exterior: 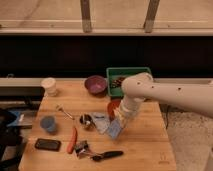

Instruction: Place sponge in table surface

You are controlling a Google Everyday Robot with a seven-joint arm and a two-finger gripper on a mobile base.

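The sponge (114,129) is a light blue block, tilted, with its lower edge above the wooden table (145,145) near the middle. My gripper (121,120) comes down from the white arm (165,95) on the right. It is shut on the sponge's upper end. A red bowl (113,105) is partly hidden behind the gripper.
A green bin (128,76) and a purple bowl (95,83) stand at the back, a white cup (49,86) at the back left. A metal cup (86,120), spoon (64,112), blue cup (48,123), black phone (45,144), orange tool (73,140) and black-handled tool (107,155) lie to the left and front.
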